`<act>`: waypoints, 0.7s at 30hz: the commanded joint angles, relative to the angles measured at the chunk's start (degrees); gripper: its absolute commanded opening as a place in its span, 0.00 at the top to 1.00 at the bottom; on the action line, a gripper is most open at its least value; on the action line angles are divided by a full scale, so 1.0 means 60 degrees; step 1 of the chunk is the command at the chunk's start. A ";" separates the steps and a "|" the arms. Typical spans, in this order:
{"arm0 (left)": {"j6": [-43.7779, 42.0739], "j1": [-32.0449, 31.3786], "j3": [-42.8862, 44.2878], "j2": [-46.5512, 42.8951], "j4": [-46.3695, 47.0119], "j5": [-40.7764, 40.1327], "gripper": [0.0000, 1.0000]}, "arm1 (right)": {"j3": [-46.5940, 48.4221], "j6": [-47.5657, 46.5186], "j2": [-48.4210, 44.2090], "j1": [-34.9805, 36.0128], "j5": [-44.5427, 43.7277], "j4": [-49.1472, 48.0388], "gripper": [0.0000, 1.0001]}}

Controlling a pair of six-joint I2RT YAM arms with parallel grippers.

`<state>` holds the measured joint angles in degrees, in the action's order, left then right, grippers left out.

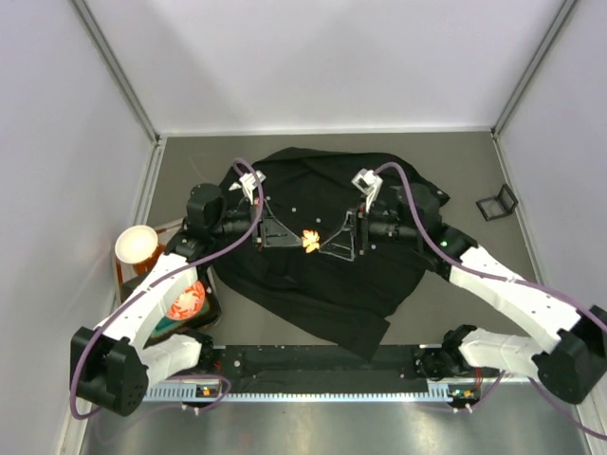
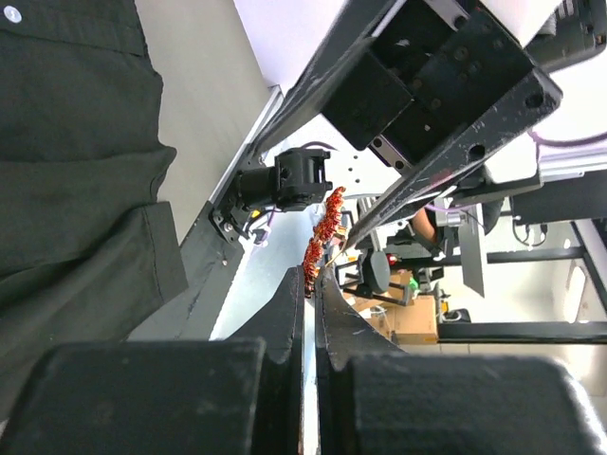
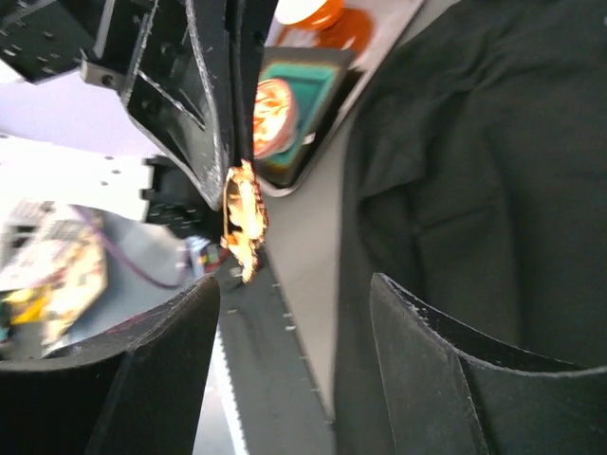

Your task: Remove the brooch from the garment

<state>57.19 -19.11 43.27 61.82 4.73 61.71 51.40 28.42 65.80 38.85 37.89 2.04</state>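
The left end effector [image 2: 310,275] is pressed together on the brooch [image 2: 322,232], pinching the red-orange leaf at its tips and holding it apart from the cloth. Facing it, just beside the brooch, the right end effector [image 3: 294,284] stands spread and grips nothing. Beneath both, the black garment [image 1: 322,294] lies crumpled on the grey bench [image 1: 455,180].

From above, the brooch [image 1: 310,241] is too small for its shape to be read, and in the right wrist view it is blurred, as is the round orange disc [image 3: 273,116] behind it. In the left wrist view the brooch's lower part is hidden between the fingers [image 2: 286,318] of the left gripper [image 2: 310,275], and the garment [image 2: 76,171] is cut off by the left and top edges.
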 commanded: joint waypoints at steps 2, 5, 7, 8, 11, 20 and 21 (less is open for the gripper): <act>0.0004 0.0036 0.0815 0.0185 -0.1111 -0.0090 1.00 | -0.0421 -0.4128 -0.1487 0.0730 -0.3580 0.0773 0.35; -0.0184 0.0051 0.1297 0.0214 -0.2396 -0.0484 1.00 | -0.1180 -0.5944 -0.2028 0.1419 -0.4408 -0.0683 0.34; -0.0259 0.0051 0.1533 0.0185 -0.3713 -0.1126 1.00 | -0.2322 -0.7192 -0.2425 0.2206 -0.4906 -0.1917 0.33; -0.0259 0.0051 0.1708 0.0185 -0.4066 -0.1261 1.00 | -0.2674 -0.8373 -0.2601 0.2458 -0.5445 -0.2416 0.32; -0.0070 0.0065 0.1987 0.0097 -0.5137 -0.1627 1.00 | -0.3029 -0.9682 -0.2559 0.3030 -0.5991 -0.3561 0.32; 0.1423 0.0051 0.1608 -0.0182 -0.4718 -0.1716 1.00 | -0.2400 -1.2002 -0.1182 0.4657 -0.7210 -0.4824 0.46; 0.1498 0.0065 0.1535 -0.0211 -0.4526 -0.1716 1.00 | -0.2298 -1.2047 -0.1109 0.4716 -0.7295 -0.4881 0.48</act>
<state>61.87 -19.07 52.82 62.70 -25.39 51.55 32.82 -36.40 57.52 65.56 -2.61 -20.97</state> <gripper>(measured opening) 0.028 0.547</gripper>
